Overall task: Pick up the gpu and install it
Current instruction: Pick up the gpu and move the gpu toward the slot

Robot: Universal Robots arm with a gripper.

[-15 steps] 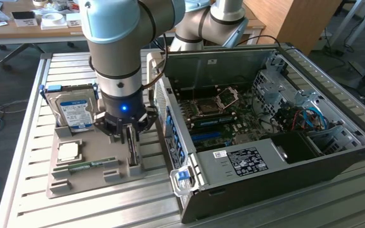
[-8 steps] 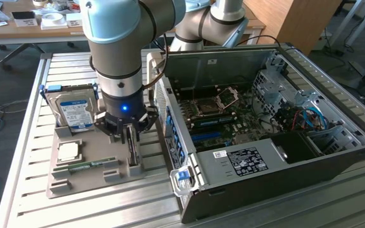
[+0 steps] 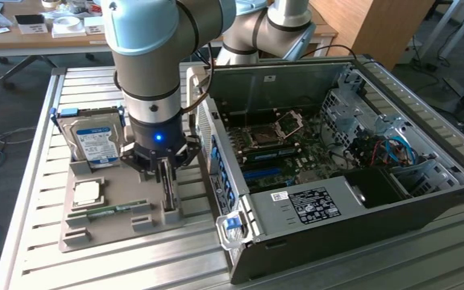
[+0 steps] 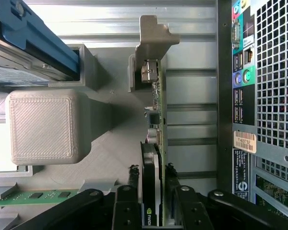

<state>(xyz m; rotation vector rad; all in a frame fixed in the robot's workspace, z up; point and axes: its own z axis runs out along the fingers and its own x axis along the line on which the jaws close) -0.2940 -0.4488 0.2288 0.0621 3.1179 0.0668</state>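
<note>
**A:** Where is the gripper [image 3: 162,171] [image 4: 156,190]?

**B:** Low over the grey printed tray [image 3: 107,234], pointing straight down. The gpu [image 3: 170,194] [image 4: 154,120] is directly under it, standing on edge in a slot of that tray.

**A:** Is it gripping the card?

**B:** Not that I can see. The jaws stand about half open. The two black fingers [image 4: 127,207] reach down one on each side of the card, so its upper edge runs between them. The dark cooler faces one finger and the board faces the other. Whether a pad brushes either face I cannot tell.

**A:** So the card is not lifted?

**B:** No, it sits upright in the slot. Its metal bracket [image 4: 152,33] is at the end farthest from the gripper.

**A:** What else is around?

**B:** The same tray carries three more parts on the exterior view's left of the gripper. A hard drive [image 3: 95,142] in a blue caddy stands close beside the arm's wrist. A square processor chip [image 3: 87,192] lies flat, and a narrow green memory stick [image 3: 111,211] lies in its own groove. All three are apart from the fingers.

**A:** And the computer?

**B:** The computer case [image 3: 361,199] [image 4: 273,72] lies open on its side, near the gripper on the exterior view's right. Its rear ports face the card. Tray and case both rest on a slatted metal table [image 3: 79,84].
</note>
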